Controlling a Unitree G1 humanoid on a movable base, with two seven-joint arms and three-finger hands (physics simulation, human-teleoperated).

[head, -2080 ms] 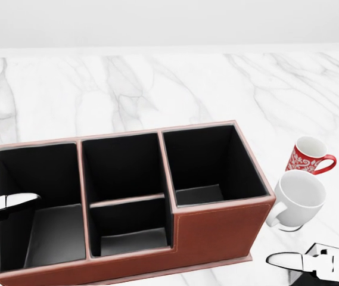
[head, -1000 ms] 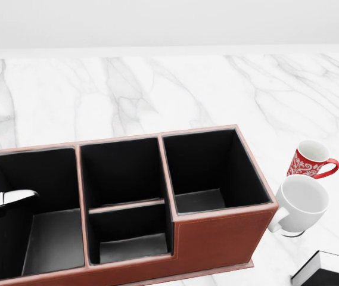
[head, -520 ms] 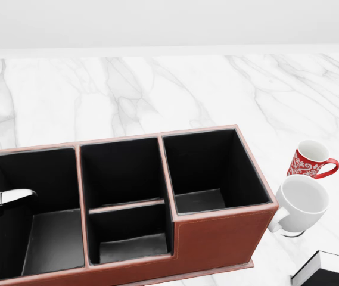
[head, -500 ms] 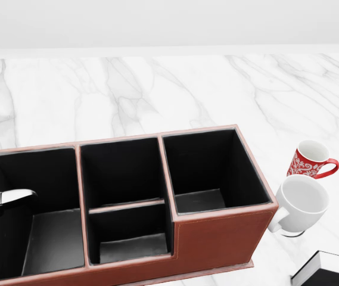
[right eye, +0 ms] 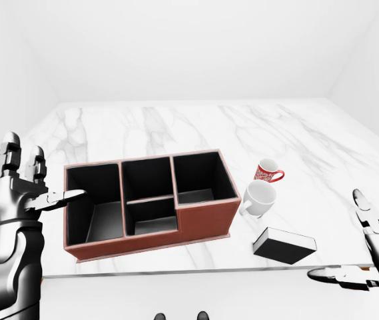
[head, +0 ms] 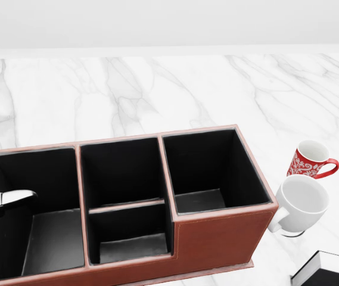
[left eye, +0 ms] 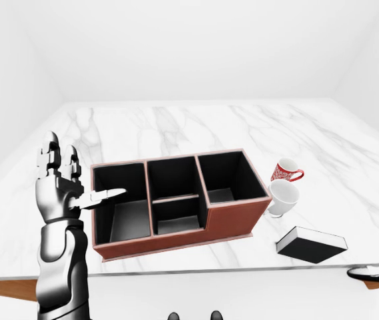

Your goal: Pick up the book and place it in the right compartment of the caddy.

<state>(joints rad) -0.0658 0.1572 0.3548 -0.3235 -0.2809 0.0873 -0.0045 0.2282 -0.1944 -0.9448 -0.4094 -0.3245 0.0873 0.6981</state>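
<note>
The big white marble table (left eye: 196, 123) fills the middle of the left-eye view, and its upper part is bare. In the center sits the long reddish-brown leather caddy (left eye: 232, 219) with black compartments. At the left stands the silver left hand (left eye: 59, 187), fingers (left eye: 49, 152) spread wide, holding nothing. At the lower right edge of the right-eye view, the right hand (right eye: 369, 257) is spread too. The flat black book (left eye: 310, 244) lies right of the caddy, near the table's bottom edge. Behind the book stand a plain white mug (left eye: 282, 197) and a small red patterned mug (left eye: 285, 171).
</note>
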